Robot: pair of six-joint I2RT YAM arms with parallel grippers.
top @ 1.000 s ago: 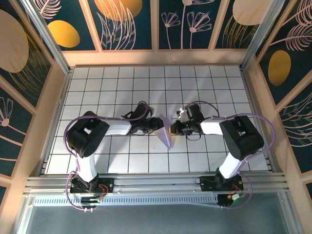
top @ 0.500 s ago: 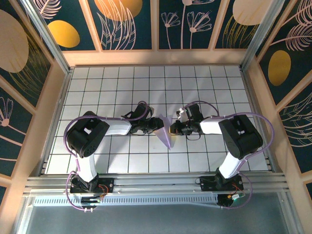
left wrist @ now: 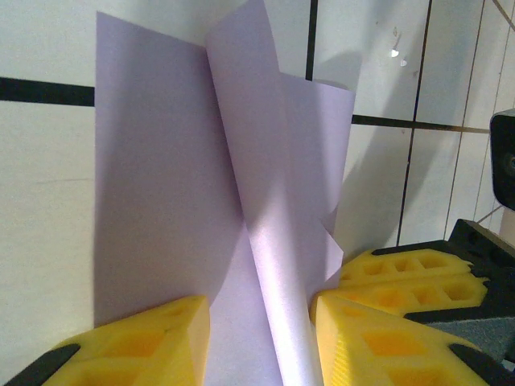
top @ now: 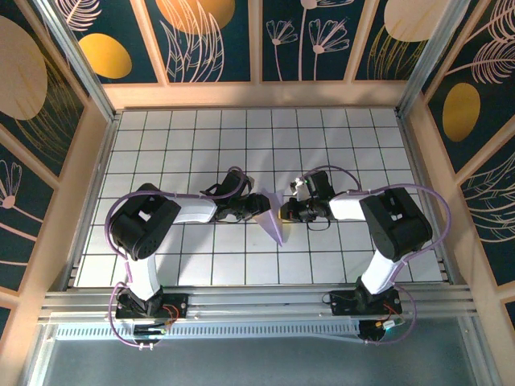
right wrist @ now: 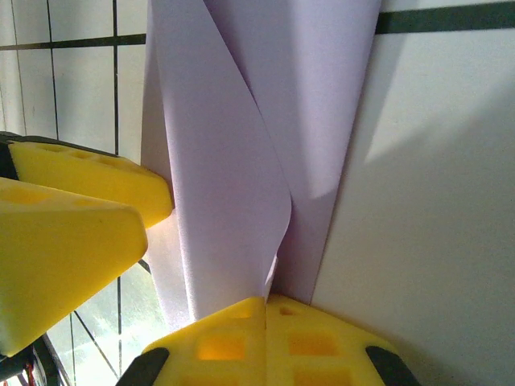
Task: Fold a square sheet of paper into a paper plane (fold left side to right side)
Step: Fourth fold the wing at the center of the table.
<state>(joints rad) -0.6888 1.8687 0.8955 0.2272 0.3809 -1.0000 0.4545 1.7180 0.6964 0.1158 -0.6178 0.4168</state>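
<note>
The lavender sheet of paper [top: 273, 225] lies mid-table, folded into a narrow shape with its point toward the near edge. My left gripper [top: 259, 205] reaches it from the left and is open. In the left wrist view its yellow fingers [left wrist: 137, 346] straddle a raised fold of the paper [left wrist: 265, 241], and one rests on the flat part. My right gripper [top: 283, 213] comes from the right, shut on the edge of a curled flap [right wrist: 233, 193]. That flap runs down to the closed seam of the right gripper [right wrist: 265, 310].
White tiled table [top: 193, 145] with wooden walls on three sides [top: 257, 94]. The two grippers nearly touch: the left one's yellow fingers [right wrist: 72, 217] show in the right wrist view, and the right one's fingers [left wrist: 410, 273] in the left wrist view.
The right gripper has not moved. The left gripper and the paper have hardly moved.
</note>
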